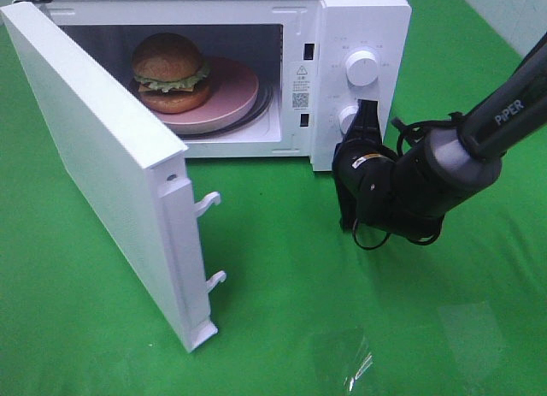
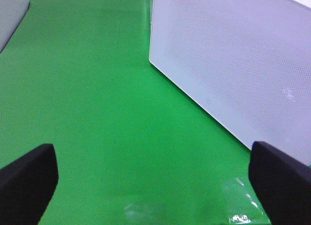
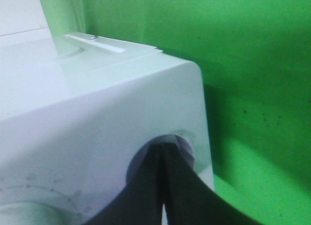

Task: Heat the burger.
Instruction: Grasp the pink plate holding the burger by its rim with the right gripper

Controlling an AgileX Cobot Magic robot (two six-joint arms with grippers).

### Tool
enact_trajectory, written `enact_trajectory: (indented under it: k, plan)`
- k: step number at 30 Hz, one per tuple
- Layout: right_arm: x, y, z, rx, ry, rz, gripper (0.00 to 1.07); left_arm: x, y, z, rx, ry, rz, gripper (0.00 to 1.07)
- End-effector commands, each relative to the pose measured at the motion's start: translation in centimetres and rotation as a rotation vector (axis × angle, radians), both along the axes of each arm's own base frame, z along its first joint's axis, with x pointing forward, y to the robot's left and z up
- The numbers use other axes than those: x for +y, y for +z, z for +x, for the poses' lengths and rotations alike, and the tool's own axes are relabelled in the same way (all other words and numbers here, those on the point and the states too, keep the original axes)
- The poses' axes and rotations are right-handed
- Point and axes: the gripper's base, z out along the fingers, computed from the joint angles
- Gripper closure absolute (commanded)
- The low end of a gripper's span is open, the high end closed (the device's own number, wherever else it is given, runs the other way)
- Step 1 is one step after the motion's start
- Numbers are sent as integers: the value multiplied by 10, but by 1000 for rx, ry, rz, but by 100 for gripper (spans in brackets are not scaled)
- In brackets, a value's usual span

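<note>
Microwave door [image 1: 102, 156] stands wide open; the burger [image 1: 171, 71] sits on a pink plate [image 1: 244, 88] inside. Right fingers [image 3: 175, 196], pressed together, touch the lower knob [image 1: 346, 117]. Left fingers [image 2: 29, 179] spread over green tabletop [image 2: 107, 89].

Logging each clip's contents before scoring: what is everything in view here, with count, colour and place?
microwave: one, white, on the cloth, door swung open
burger: one, golden-brown buns, on the plate
plate: one, pink, inside the microwave
knobs: two, white, front panel, upper knob above lower knob
cloth: one, green, under everything
right gripper: one, black, shut, tips at the lower knob
left gripper: one, black, open, over the cloth near the door
</note>
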Motion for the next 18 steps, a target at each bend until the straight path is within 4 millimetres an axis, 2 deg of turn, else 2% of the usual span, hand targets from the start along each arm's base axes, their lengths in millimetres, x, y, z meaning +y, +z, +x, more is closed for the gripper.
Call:
enact_trajectory:
  k: [1,2,5,6,9,11,18]
  plan:
    - [-8,49,17,-329,-45,-5,107,0,1,-2,-26,1,-2,7]
    - [-4,47,9,-310,-28,-7,107,0,1,-2,-26,1,-2,7]
    - [-3,44,6,-298,-21,-9,107,0,1,-2,-26,1,-2,7]
    - [2,38,-2,-259,4,-7,107,0,1,-2,-26,1,-2,7]
    - [6,32,-8,-215,31,4,107,0,1,-2,-26,1,-2,7]
    - [16,22,-25,-128,97,32,107,0,1,-2,-26,1,-2,7]
    - [14,23,-42,-58,140,2,107,0,1,-2,-26,1,-2,7]
